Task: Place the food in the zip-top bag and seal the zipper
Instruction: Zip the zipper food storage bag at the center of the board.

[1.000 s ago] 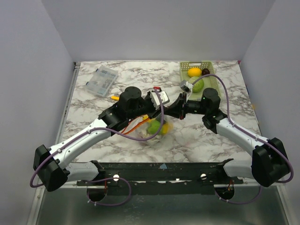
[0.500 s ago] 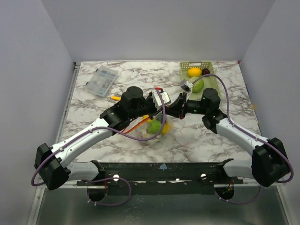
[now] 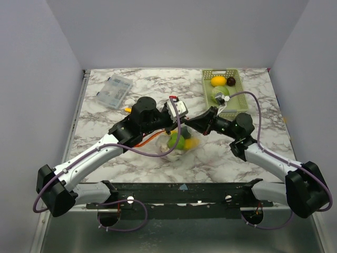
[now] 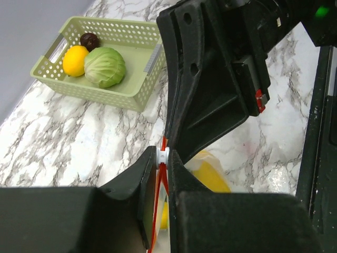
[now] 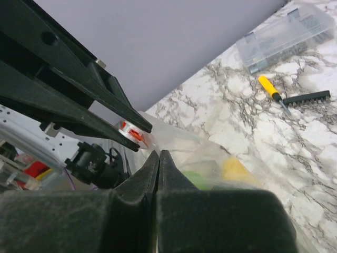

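The zip-top bag (image 3: 171, 153) hangs between both grippers near the table's middle. It holds a green piece (image 3: 178, 142) and a yellow piece (image 3: 190, 142). My left gripper (image 3: 169, 125) is shut on the white slider (image 4: 164, 155) of the orange-red zipper (image 4: 159, 203). My right gripper (image 3: 187, 123) is shut on the bag's clear edge (image 5: 174, 145), just beside the slider (image 5: 130, 133). The green piece (image 5: 202, 179) and yellow piece (image 5: 237, 169) show through the plastic in the right wrist view. A yellow fruit (image 3: 217, 81), a dark fruit (image 3: 230, 80) and a green cabbage (image 3: 221, 97) lie in the basket.
The pale green slotted basket (image 3: 237, 89) stands at the back right. A clear compartment box (image 3: 113, 90) sits at the back left. A yellow-handled screwdriver (image 5: 271, 89) and a black bit rack (image 5: 308, 97) lie near it.
My right gripper has turned and risen slightly, still holding the bag's edge. The bag and its food have shifted slightly right. My left gripper has stayed on the zipper.
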Available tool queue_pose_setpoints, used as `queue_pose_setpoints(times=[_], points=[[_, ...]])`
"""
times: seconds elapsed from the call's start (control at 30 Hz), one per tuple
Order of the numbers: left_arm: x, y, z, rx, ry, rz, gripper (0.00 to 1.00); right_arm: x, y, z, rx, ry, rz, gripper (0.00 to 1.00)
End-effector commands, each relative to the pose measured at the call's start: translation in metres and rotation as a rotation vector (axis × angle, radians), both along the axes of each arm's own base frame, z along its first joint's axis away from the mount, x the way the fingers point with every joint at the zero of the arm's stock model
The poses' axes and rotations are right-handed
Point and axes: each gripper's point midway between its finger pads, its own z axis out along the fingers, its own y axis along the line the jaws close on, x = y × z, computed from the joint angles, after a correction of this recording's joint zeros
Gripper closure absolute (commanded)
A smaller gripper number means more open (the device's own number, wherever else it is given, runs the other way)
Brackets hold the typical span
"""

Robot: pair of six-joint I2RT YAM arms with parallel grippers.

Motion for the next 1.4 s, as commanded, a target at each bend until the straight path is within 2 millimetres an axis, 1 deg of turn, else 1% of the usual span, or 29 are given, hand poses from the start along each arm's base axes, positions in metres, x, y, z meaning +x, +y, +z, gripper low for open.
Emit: queue_pose_setpoints(times=[0.0, 0.17, 0.27, 0.33, 0.37, 0.43, 0.47, 0.6, 0.63, 0.67, 0.7, 0.77, 0.87, 0.97, 1.03, 1.1, 1.13, 1.2, 1.23, 1.3, 1.33, 1.37], points=[[-0.003, 0.011, -0.003, -0.034, 0.064, 0.02, 1.0, 0.006, -0.01, 0.044, 0.159, -0.057, -0.087, 1.0], [-0.007, 0.008, -0.003, -0.084, 0.111, 0.006, 1.0, 0.005, -0.008, 0.049, 0.189, -0.045, -0.067, 1.0], [-0.009, 0.004, 0.006, -0.128, 0.127, -0.007, 1.0, 0.003, -0.003, 0.042, 0.121, -0.068, -0.033, 1.0], [-0.01, 0.005, 0.01, -0.144, 0.138, -0.012, 1.0, 0.001, -0.001, 0.033, 0.047, -0.075, -0.009, 1.0], [-0.011, 0.005, 0.013, -0.162, 0.166, -0.012, 1.0, 0.003, -0.003, 0.026, -0.005, -0.081, -0.022, 1.0], [-0.011, 0.005, 0.02, -0.185, 0.173, -0.021, 1.0, 0.004, -0.007, 0.019, -0.071, -0.099, -0.04, 0.99], [-0.012, 0.005, 0.025, -0.199, 0.173, -0.028, 1.0, -0.001, -0.006, 0.018, -0.093, -0.123, -0.018, 0.96], [-0.014, 0.005, 0.03, -0.221, 0.212, -0.059, 1.0, -0.013, -0.005, 0.004, -0.173, -0.152, 0.069, 0.59], [-0.015, 0.005, 0.03, -0.226, 0.223, -0.068, 1.0, -0.014, -0.003, 0.004, -0.18, -0.154, 0.089, 0.5], [-0.016, 0.005, 0.03, -0.23, 0.234, -0.076, 1.0, -0.016, -0.001, 0.001, -0.19, -0.159, 0.122, 0.46], [-0.017, 0.005, 0.03, -0.232, 0.243, -0.086, 1.0, -0.018, 0.001, 0.002, -0.197, -0.176, 0.155, 0.43], [-0.02, 0.004, 0.029, -0.23, 0.256, -0.108, 1.0, -0.015, 0.005, 0.002, -0.2, -0.192, 0.172, 0.39], [-0.028, 0.001, 0.026, -0.218, 0.278, -0.155, 1.0, -0.013, 0.008, 0.009, -0.181, -0.25, 0.187, 0.33], [-0.031, 0.001, 0.024, -0.211, 0.289, -0.172, 1.0, -0.019, 0.013, 0.015, -0.158, -0.291, 0.26, 0.32], [-0.034, 0.001, 0.025, -0.21, 0.286, -0.186, 1.0, -0.023, 0.016, 0.015, -0.145, -0.287, 0.307, 0.38], [-0.034, 0.001, 0.027, -0.21, 0.28, -0.189, 1.0, -0.025, 0.019, 0.012, -0.135, -0.263, 0.346, 0.53], [-0.033, 0.001, 0.027, -0.211, 0.277, -0.188, 1.0, -0.027, 0.019, 0.013, -0.126, -0.25, 0.364, 0.63], [-0.034, 0.003, 0.025, -0.199, 0.288, -0.181, 0.97, -0.03, 0.02, 0.014, -0.101, -0.228, 0.378, 0.91], [-0.033, 0.004, 0.024, -0.194, 0.284, -0.169, 0.94, -0.031, 0.02, 0.015, -0.091, -0.219, 0.373, 0.99], [-0.029, 0.009, 0.021, -0.18, 0.271, -0.133, 0.84, -0.032, 0.019, 0.013, -0.081, -0.2, 0.365, 1.0], [-0.026, 0.012, 0.017, -0.168, 0.26, -0.111, 0.75, -0.032, 0.019, 0.013, -0.076, -0.191, 0.354, 1.0], [-0.025, 0.015, 0.013, -0.156, 0.249, -0.094, 0.68, -0.033, 0.018, 0.013, -0.071, -0.184, 0.346, 1.0]])
